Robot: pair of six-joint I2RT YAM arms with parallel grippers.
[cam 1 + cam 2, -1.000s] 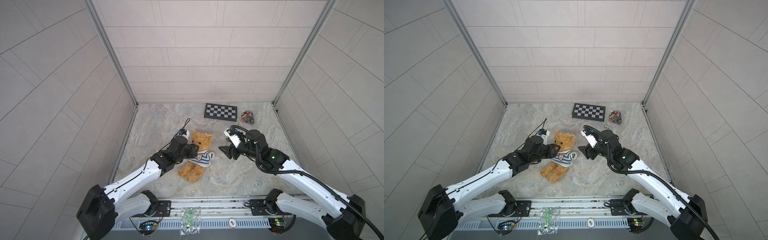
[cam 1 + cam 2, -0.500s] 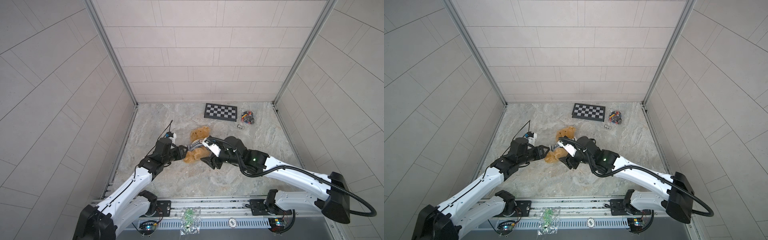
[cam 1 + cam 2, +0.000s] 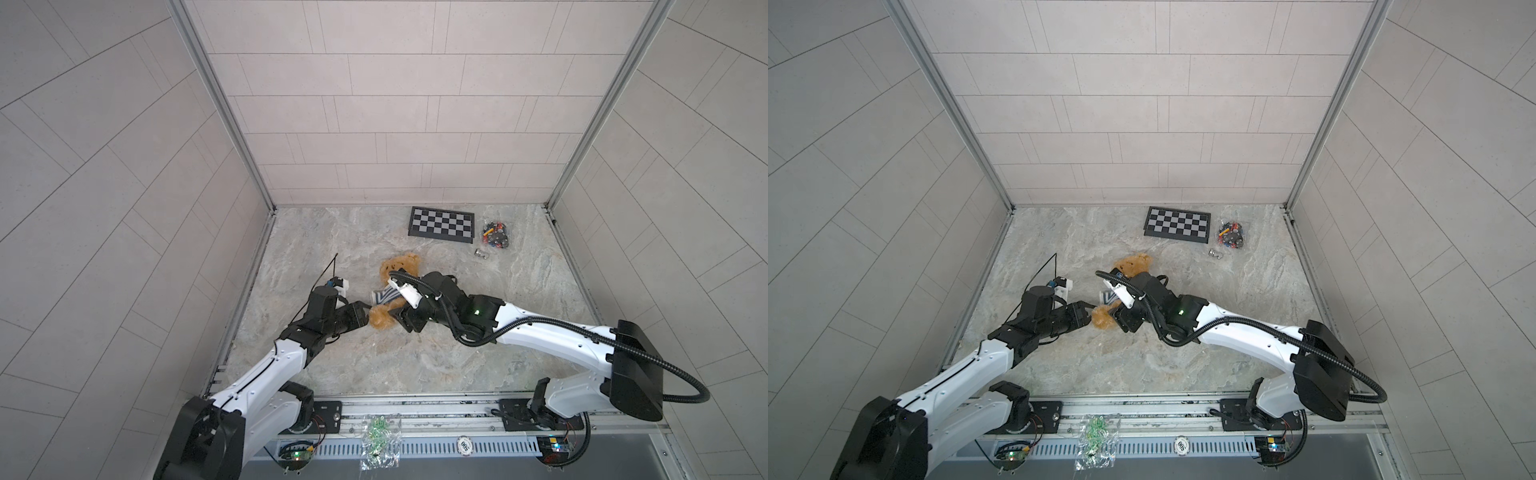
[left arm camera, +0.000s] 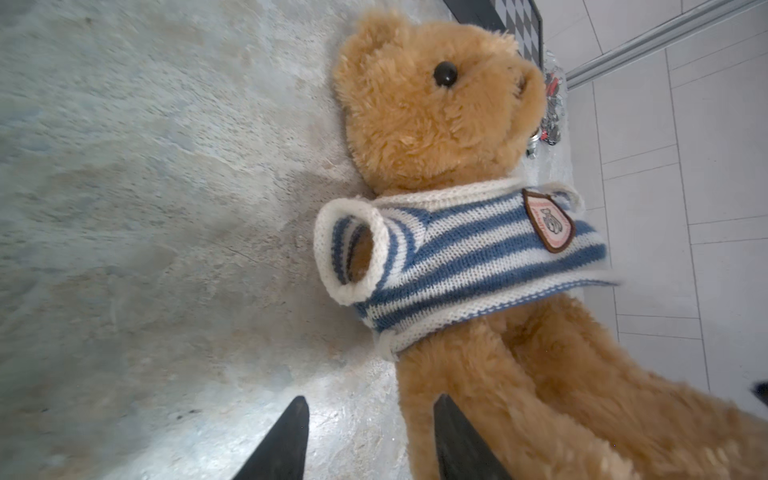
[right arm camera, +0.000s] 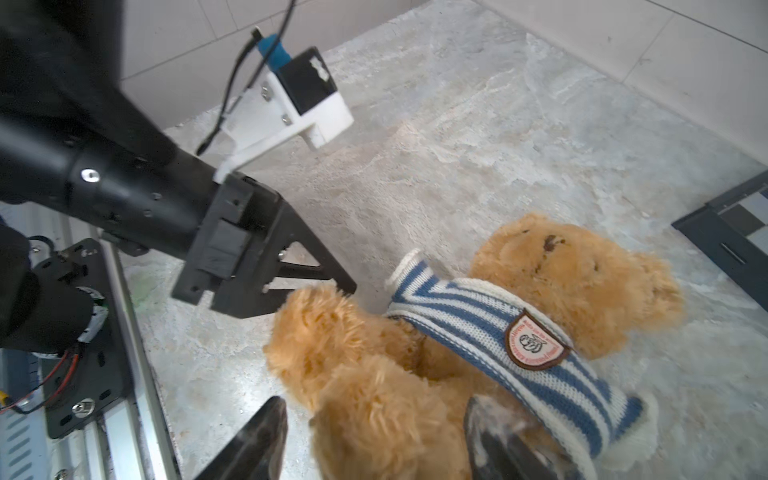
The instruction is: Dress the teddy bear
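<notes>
Reaching across from the right of the frame, the right hand (image 5: 376,407) now sits over the teddy bear (image 3: 401,266), where a second ago it hovered well clear on the bear's right; the left hand (image 3: 368,313), then up at the bear's shoulder, has dropped to the foot at the toy's lower end. The bear itself has shifted toward the upper edge of the frame: it lies on its back a little left of centre on the marbled tabletop (image 3: 415,365) in both top views, head toward the upper edge of the frame, legs toward the lower edge, a blue-and-white striped sweater (image 4: 478,249) around its chest. The left hand is released, its two dark fingers (image 4: 455,440) standing apart with only bare tabletop between them, one of them just against the fur of a leg. The right hand is released too: seen from its own wrist, its fingers (image 5: 262,444) are spread wide to either side of a leg, a strip of tabletop showing between one finger and the fur, the other finger lying at the sweater's lower hem, and it grasps nothing. From above, its body hides the bear's torso, leaving the head, a patch of stripes and a foot in sight. At the upper right of the tabletop, well apart from the bear, lie a checkerboard (image 3: 441,224), a clear bag (image 3: 494,236) of small coloured parts and a small metal piece (image 3: 481,252).
</notes>
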